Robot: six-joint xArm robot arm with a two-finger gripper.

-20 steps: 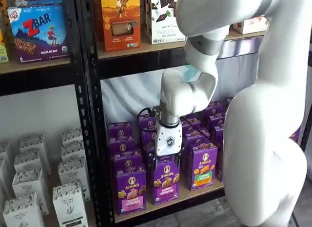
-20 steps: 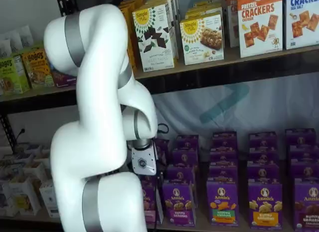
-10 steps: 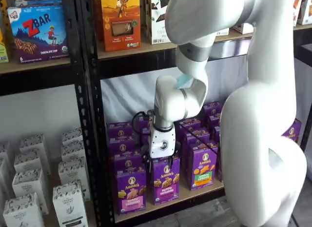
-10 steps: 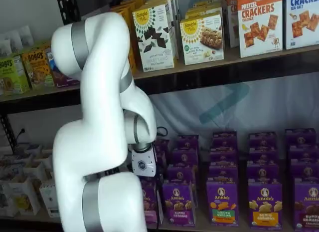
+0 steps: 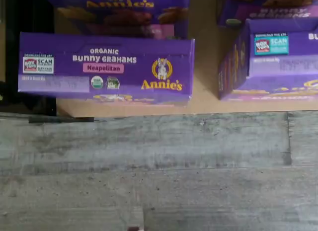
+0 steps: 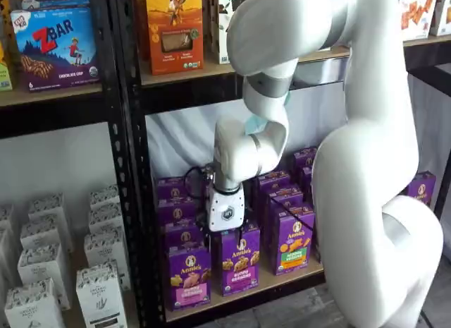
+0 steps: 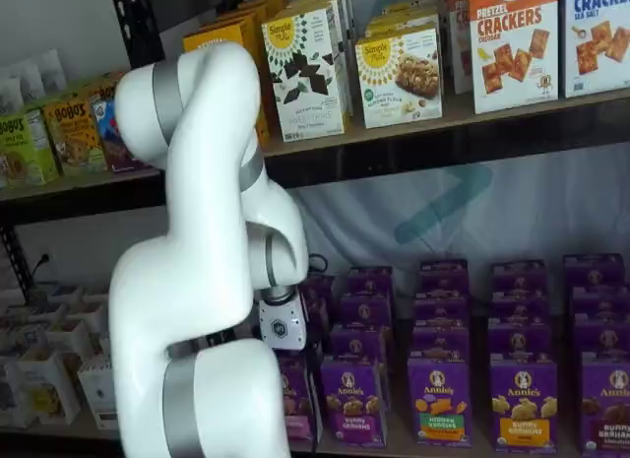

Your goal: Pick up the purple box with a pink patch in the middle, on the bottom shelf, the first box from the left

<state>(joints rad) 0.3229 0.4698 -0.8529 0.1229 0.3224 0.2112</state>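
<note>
The purple box point(image 6: 189, 275) with the pink patch stands upright at the front left of the bottom shelf point(image 6: 285, 278). In the wrist view its top face point(image 5: 104, 67) shows a pink "Neapolitan" label and the rabbit logo. In a shelf view the box point(image 7: 296, 407) is mostly hidden behind the arm. My gripper point(image 6: 226, 232) hangs just above and right of that box, over the gap to the neighbouring carton. Only its white body point(image 7: 281, 327) shows plainly. The fingers are faint against the dark cartons, but they are open.
A purple carton with a purple patch point(image 6: 239, 261) stands right of the target, then one with a green-and-orange patch point(image 6: 294, 240). More purple cartons fill the rows behind. A black upright point(image 6: 134, 201) borders the left. White cartons point(image 6: 99, 293) stand in the neighbouring bay. Grey floor planks point(image 5: 159, 166) lie below the shelf.
The arm has swung left. The gripper has moved left from above the second carton toward the leftmost front carton, coming down a little.
</note>
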